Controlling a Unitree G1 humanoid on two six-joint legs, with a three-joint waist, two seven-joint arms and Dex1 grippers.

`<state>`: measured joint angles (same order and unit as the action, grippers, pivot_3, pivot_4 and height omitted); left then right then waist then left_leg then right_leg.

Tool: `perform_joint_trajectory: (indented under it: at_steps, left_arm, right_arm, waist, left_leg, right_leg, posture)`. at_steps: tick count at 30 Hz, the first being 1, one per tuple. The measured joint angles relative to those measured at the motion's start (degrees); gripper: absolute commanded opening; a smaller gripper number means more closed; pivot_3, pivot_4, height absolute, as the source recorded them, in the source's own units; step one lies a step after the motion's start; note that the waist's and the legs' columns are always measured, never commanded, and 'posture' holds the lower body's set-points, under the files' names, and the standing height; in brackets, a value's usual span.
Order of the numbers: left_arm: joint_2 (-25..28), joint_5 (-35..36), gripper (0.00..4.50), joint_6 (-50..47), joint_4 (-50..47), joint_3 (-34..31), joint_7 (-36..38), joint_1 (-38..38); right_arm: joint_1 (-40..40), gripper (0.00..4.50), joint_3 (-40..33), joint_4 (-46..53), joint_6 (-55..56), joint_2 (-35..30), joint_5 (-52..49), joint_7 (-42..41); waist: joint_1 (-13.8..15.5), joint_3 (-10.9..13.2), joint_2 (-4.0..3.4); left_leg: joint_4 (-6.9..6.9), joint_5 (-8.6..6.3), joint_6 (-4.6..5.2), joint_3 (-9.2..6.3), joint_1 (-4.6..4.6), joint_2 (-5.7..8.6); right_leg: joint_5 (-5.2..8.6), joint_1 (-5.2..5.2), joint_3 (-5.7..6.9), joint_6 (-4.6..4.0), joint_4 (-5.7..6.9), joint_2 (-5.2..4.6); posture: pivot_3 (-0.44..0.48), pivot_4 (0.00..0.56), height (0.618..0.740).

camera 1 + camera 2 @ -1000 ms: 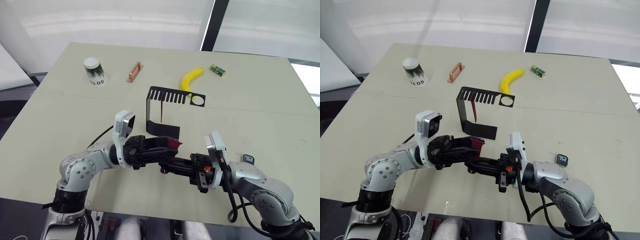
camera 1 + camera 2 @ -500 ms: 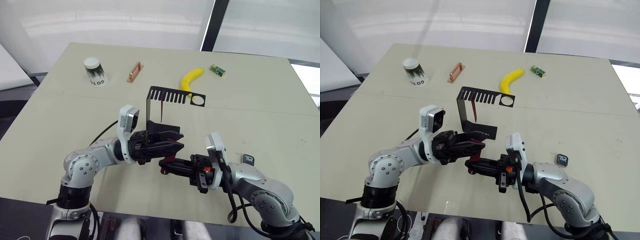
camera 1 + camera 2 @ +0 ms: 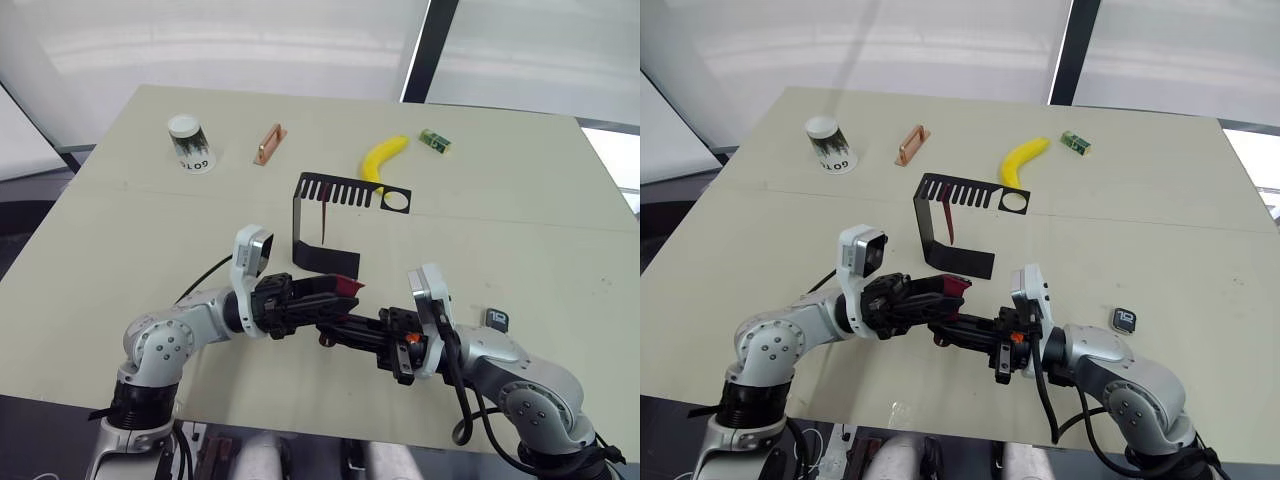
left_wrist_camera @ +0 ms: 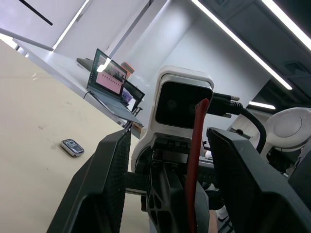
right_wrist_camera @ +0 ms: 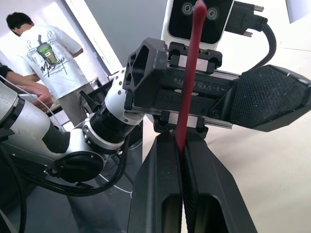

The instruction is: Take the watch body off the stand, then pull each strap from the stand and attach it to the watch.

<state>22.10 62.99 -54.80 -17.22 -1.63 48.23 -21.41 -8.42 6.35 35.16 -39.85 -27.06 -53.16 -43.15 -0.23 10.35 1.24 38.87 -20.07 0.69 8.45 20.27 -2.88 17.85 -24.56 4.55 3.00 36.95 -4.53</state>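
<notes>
We see the right gripper (image 5: 182, 145) pinching one strap (image 5: 187, 82); the left gripper (image 4: 167, 165) spread around it; the other strap (image 3: 327, 216) apparently hangs on the stand (image 3: 322, 258); the watch body (image 3: 497, 319) lies on the table (image 3: 520, 220).

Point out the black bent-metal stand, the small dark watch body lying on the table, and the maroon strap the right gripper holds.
black bent-metal stand (image 3: 297, 222), left eye view, upright back.
small dark watch body (image 3: 497, 319), left eye view, screen.
maroon strap (image 5: 187, 92), right wrist view, mid-length above the right gripper's (image 5: 183, 150) fingertips.
</notes>
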Motion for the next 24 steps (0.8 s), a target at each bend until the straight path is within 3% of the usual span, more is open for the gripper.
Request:
perform_joint_trajectory:
  at_steps: [24]
  left_arm:
    - [-1.7, 0.4, 2.7, 0.6, 0.0, -0.1, 1.6, 1.6]
  right_arm:
    - [0.0, 0.0, 0.0, 0.0, 0.0, 0.4, 0.0, 0.1]
  waist:
    - [0.0, 0.0, 0.0]
  left_leg:
    - [0.0, -0.01, 0.01, 0.0, 0.0, 0.0]
  right_leg:
    - [0.0, 0.0, 0.0, 0.0, 0.0, 0.0]
  posture:
    - [0.0, 0.15, 0.725]
